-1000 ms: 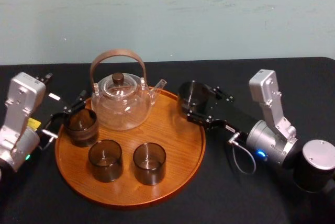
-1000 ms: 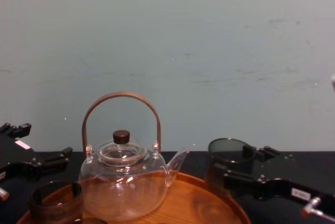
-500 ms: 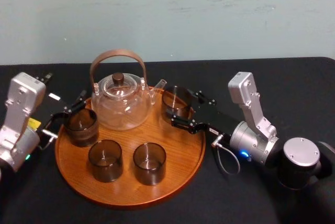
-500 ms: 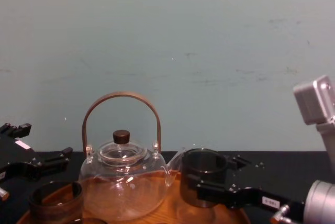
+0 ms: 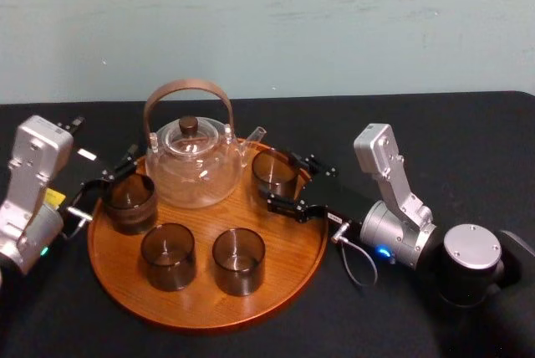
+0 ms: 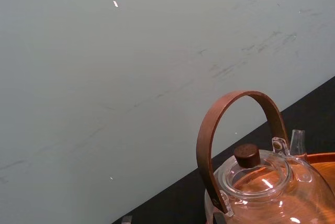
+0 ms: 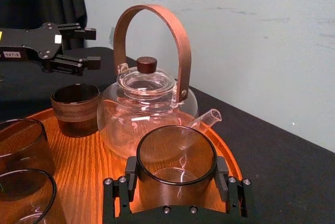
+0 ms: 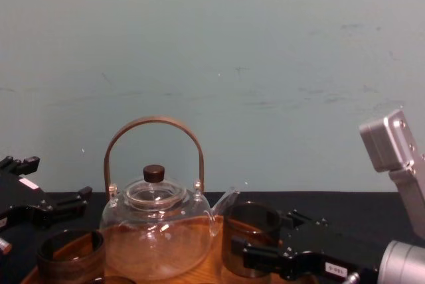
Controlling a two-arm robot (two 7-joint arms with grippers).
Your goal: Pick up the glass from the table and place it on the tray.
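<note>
The glass [image 5: 274,172] is a smoky, clear tumbler, upright between the two fingers of my right gripper [image 5: 280,178], which is shut on it. It stands low over the right rear part of the round wooden tray [image 5: 288,249], just beside the teapot's spout; I cannot tell whether its base touches the wood. The right wrist view has the glass [image 7: 176,169] gripped on both sides, with the tray [image 7: 89,150] beneath. From the chest, the glass [image 8: 251,237] sits right of the teapot. My left gripper [image 5: 109,176] rests open at the tray's left edge, holding nothing.
A glass teapot [image 5: 191,161] with a brown arched handle stands at the tray's rear. Three more dark glasses stand on the tray: one at the left [image 5: 129,202] and two at the front [image 5: 168,256] [image 5: 238,260]. Black cloth covers the table around the tray.
My right gripper has carried the glass leftward from beyond the tray's right rim to over the tray beside the teapot's spout, and lower. The left arm has not moved.
</note>
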